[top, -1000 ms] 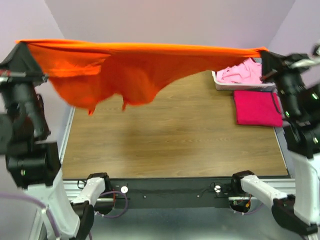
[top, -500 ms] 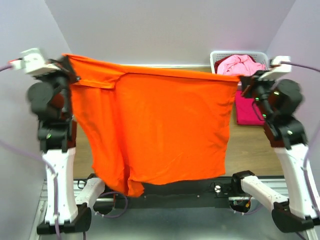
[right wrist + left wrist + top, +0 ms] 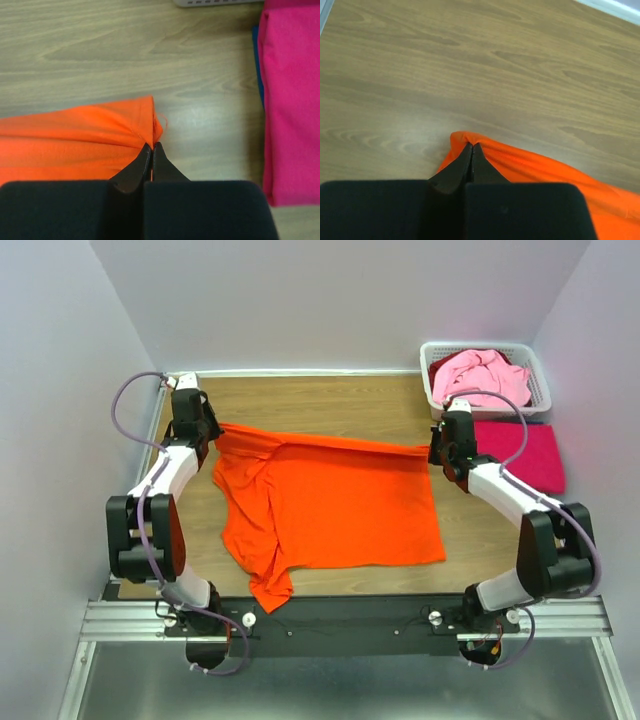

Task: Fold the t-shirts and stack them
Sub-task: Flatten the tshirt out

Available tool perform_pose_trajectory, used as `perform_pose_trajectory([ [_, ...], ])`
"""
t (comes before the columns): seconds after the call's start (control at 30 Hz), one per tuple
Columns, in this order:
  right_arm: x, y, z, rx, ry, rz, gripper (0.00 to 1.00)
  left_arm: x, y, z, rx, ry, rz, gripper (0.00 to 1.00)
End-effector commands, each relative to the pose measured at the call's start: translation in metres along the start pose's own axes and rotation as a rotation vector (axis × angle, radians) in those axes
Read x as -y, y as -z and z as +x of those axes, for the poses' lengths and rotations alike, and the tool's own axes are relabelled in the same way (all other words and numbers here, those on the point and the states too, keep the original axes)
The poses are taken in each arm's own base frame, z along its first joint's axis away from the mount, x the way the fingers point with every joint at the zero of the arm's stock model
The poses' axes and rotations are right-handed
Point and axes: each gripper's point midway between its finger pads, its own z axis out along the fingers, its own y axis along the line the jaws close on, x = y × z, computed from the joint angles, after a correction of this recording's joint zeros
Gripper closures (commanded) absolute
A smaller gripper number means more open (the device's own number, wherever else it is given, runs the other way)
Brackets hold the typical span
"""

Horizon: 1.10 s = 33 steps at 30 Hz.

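Top external, orange t-shirt (image 3: 330, 505): lies on the wooden table (image 3: 330, 405), mid-table; right part flat, left part rumpled, one corner reaching the table's near edge.
Top external, left gripper (image 3: 205, 430): low at the shirt's far left corner, jaws pressed together on the cloth.
Top external, right gripper (image 3: 437, 453): low at the shirt's far right corner, jaws pressed together on the cloth; the far hem runs in a line between the two grippers.
Top external, magenta-red t-shirt (image 3: 530, 455): folded flat at the table's right edge, just beside the right arm.
Top external, pale pink t-shirt (image 3: 480, 375): heaped in the white basket (image 3: 430, 352) at the far right corner.
Left wrist, left gripper (image 3: 471, 148): fingertips together, pinching a raised fold of the orange t-shirt (image 3: 545, 170); cloth trails off to the right over the table (image 3: 470, 60).
Right wrist, right gripper (image 3: 151, 147): fingertips together, pinching the corner of the orange t-shirt (image 3: 75, 135), which lies to the left.
Right wrist, magenta-red t-shirt (image 3: 292, 100): on the right, apart from the orange corner.
Right wrist, basket (image 3: 215, 2): only its edge shows at the top.
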Motion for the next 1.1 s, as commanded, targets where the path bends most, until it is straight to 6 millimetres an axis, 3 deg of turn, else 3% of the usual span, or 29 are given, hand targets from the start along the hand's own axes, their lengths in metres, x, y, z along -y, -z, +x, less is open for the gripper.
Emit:
perform_pose_trajectory([
  [0.0, 0.022, -0.025, -0.042, 0.157, 0.009, 0.113, 0.99, 0.021, -0.011, -0.061, 0.161, 0.000, 0.065, 1.00],
  [0.17, 0.018, -0.043, -0.046, 0.150, 0.035, 0.098, 0.99, 0.024, -0.017, -0.060, 0.153, -0.006, 0.065, 1.00],
  [0.23, 0.016, -0.038, -0.059, 0.178, 0.026, 0.085, 0.99, 0.023, -0.008, -0.070, 0.176, -0.003, 0.053, 1.00],
  [0.33, 0.014, -0.024, -0.078, 0.228, 0.014, 0.073, 0.99, 0.023, 0.019, -0.101, 0.254, 0.010, 0.030, 1.00],
  [0.37, 0.016, -0.011, -0.093, 0.269, 0.007, 0.072, 0.99, 0.025, 0.038, -0.123, 0.312, 0.020, 0.030, 1.00],
  [0.43, 0.020, 0.008, -0.111, 0.316, -0.004, 0.078, 0.99, 0.021, 0.062, -0.147, 0.376, 0.033, -0.005, 1.00],
  [0.47, 0.022, 0.029, -0.129, 0.364, -0.009, 0.075, 0.99, 0.022, 0.088, -0.165, 0.433, 0.040, -0.006, 1.00],
  [0.53, 0.028, 0.066, -0.155, 0.449, -0.016, 0.076, 0.99, 0.019, 0.120, -0.188, 0.514, 0.044, -0.028, 1.00],
  [0.57, 0.028, 0.066, -0.155, 0.440, -0.014, 0.075, 0.99, 0.018, 0.136, -0.199, 0.554, 0.044, -0.032, 1.00],
  [0.6, 0.032, 0.096, -0.173, 0.507, -0.022, 0.068, 0.99, 0.018, 0.168, -0.215, 0.618, 0.036, -0.030, 1.00],
  [0.63, 0.032, 0.111, -0.181, 0.524, -0.018, 0.055, 0.99, 0.017, 0.192, -0.230, 0.678, 0.043, -0.037, 1.00],
  [0.67, 0.035, 0.140, -0.192, 0.577, -0.024, 0.042, 0.99, 0.016, 0.220, -0.237, 0.717, 0.033, -0.039, 1.00],
  [0.7, 0.036, 0.157, -0.202, 0.619, -0.031, 0.028, 0.99, 0.015, 0.239, -0.247, 0.760, 0.044, -0.038, 1.00],
  [0.77, 0.035, 0.186, -0.207, 0.640, -0.022, -0.009, 0.99, 0.013, 0.278, -0.263, 0.828, 0.043, -0.048, 1.00],
  [0.8, 0.038, 0.210, -0.209, 0.674, -0.028, -0.020, 0.99, 0.011, 0.305, -0.267, 0.870, 0.047, -0.047, 1.00],
  [0.87, 0.038, 0.233, -0.212, 0.704, -0.027, -0.054, 0.99, 0.008, 0.344, -0.277, 0.941, 0.062, -0.055, 1.00],
  [0.97, 0.039, 0.275, -0.210, 0.744, -0.023, -0.106, 0.99, -0.002, 0.411, -0.279, 1.055, 0.081, -0.068, 1.00],
  [1.07, 0.038, 0.310, -0.208, 0.794, -0.018, -0.156, 0.99, -0.013, 0.447, -0.278, 1.110, 0.097, -0.105, 1.00],
])
